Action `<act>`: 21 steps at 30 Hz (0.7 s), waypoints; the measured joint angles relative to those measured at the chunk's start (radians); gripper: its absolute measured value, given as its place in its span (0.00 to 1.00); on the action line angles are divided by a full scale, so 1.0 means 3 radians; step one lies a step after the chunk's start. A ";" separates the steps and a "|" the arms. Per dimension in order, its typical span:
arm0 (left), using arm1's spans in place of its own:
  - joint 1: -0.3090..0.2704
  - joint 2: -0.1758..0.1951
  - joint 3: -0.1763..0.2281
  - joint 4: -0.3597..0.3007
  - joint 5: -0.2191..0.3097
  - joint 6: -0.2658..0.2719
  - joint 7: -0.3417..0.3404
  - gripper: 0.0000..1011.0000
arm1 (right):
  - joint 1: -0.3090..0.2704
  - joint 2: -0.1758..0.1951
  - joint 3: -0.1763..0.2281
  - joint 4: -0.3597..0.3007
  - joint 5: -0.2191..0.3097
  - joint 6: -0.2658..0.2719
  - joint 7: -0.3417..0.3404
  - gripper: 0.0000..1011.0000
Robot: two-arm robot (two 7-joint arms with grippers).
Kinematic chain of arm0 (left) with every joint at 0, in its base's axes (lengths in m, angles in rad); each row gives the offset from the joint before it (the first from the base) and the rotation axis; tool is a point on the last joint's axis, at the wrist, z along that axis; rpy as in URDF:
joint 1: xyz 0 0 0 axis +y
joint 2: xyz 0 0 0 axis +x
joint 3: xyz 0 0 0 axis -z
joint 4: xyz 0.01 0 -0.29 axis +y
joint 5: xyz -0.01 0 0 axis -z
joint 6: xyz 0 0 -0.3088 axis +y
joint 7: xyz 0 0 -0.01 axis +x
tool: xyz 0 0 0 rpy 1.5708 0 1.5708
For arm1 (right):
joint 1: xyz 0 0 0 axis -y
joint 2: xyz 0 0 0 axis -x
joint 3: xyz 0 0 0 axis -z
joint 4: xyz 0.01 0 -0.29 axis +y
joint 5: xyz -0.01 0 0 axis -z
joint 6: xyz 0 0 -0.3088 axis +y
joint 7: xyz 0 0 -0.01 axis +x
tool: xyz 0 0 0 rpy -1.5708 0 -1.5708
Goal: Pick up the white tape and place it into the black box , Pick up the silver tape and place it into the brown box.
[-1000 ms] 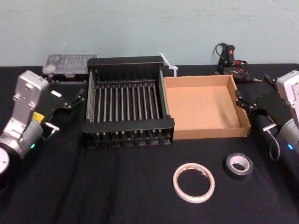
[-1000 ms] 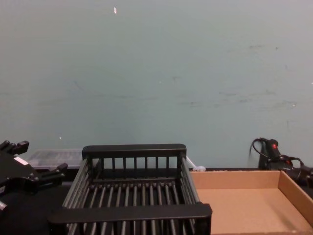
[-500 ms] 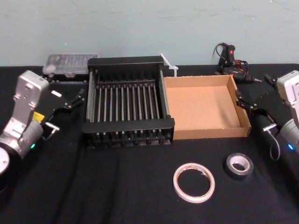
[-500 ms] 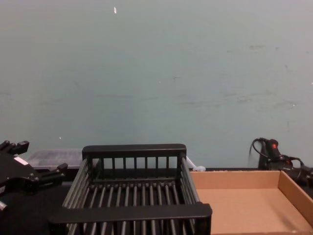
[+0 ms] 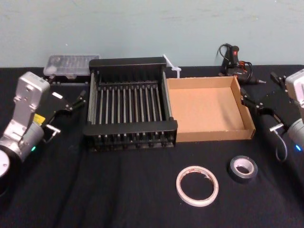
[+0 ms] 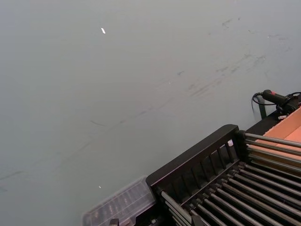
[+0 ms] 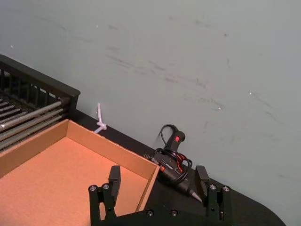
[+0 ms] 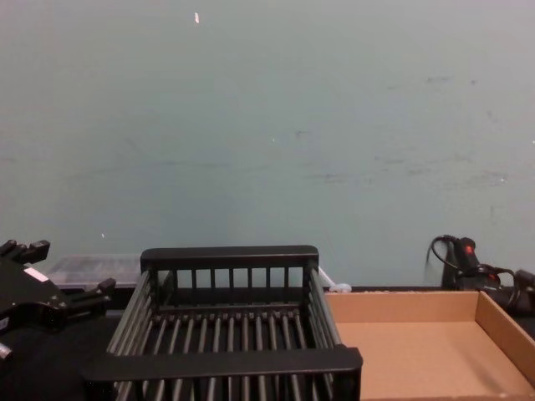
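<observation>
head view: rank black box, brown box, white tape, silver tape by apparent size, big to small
1. Black box and brown box: close in footprint. The black one looks slightly larger, but I wouldn't rank them firmly.
2. White tape: clearly the wider ring.
3. Silver tape: smallest.
Both tapes lie nearer the camera, yet look far smaller than either box.

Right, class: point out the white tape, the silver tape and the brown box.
white tape [image 5: 197, 185], head view, on the ring's band.
silver tape [image 5: 242, 169], head view, on its top face.
brown box [image 5: 205, 107], head view, on its bare floor.
</observation>
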 joint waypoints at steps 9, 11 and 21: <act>0.0000 0.0000 0.0000 0.0000 0.0000 0.0000 0.0000 0.99 | -0.0202 0.0099 0.0157 -0.0307 0.0070 0.0089 0.0078 0.99; 0.0000 0.0000 0.0000 0.0000 0.0000 0.0000 0.0000 0.99 | -0.0273 0.0139 0.0217 -0.0410 0.0108 0.0127 0.0104 0.99; 0.0000 0.0000 0.0000 0.0000 0.0000 0.0000 0.0000 0.99 | -0.0714 0.0371 0.0564 -0.0906 0.0390 0.0302 0.0260 0.99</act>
